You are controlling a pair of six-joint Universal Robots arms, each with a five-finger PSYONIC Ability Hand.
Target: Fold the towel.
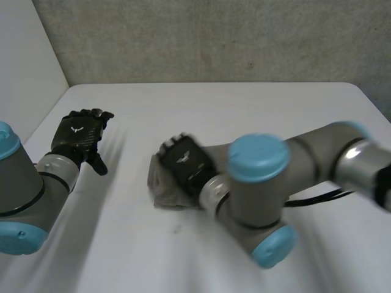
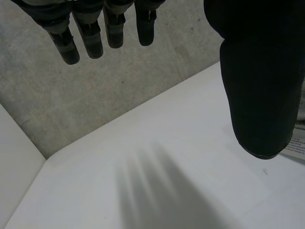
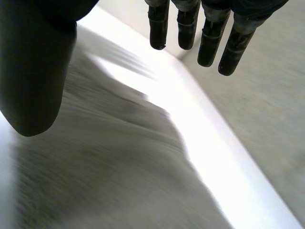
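A small grey towel lies spread fairly flat, with some wrinkles, on the middle of the white table. My right hand hovers over its far part, back of the hand up, covering much of it. In the right wrist view the fingers are straight and the thumb stands apart, with the grey towel spread below the palm and nothing pinched. My left hand is far to the left of the towel, above bare table. Its fingers are straight and hold nothing.
A grey wall runs along the table's far edge. A white side panel closes the left side, meeting the wall at the back left corner. My right arm lies across the table's right half.
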